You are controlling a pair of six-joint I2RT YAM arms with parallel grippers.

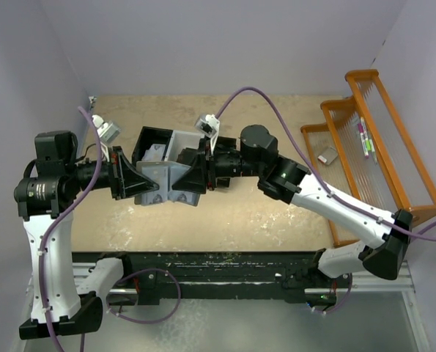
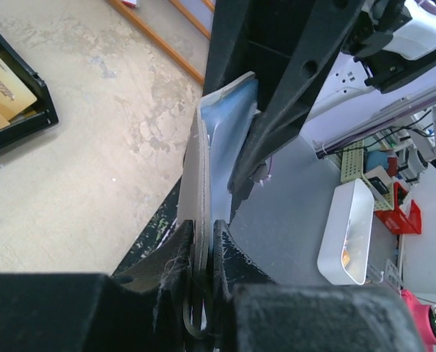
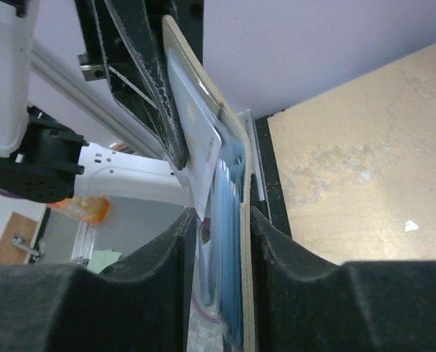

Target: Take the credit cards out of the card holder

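Note:
The grey card holder [image 1: 161, 185] hangs in the air between both grippers, in front of the bin. My left gripper [image 1: 133, 178] is shut on its left edge; the left wrist view shows the fingertips [image 2: 205, 229] pinching the thin edge of the holder [image 2: 228, 121]. My right gripper [image 1: 191, 178] is partly open around its right side. In the right wrist view the gripper [image 3: 221, 216] straddles the holder's blue-grey ribbed pockets [image 3: 231, 249]. A white card [image 3: 199, 143] sticks out of a pocket. Orange-gold cards [image 2: 4, 86] lie in the bin.
The black-and-white bin tray [image 1: 148, 136] stands just behind the holder; its black rim shows in the left wrist view [image 2: 34, 121]. An orange wire rack [image 1: 393, 147] with markers [image 1: 364, 139] stands at the right. The arms' black base rail [image 1: 225, 268] runs along the near edge.

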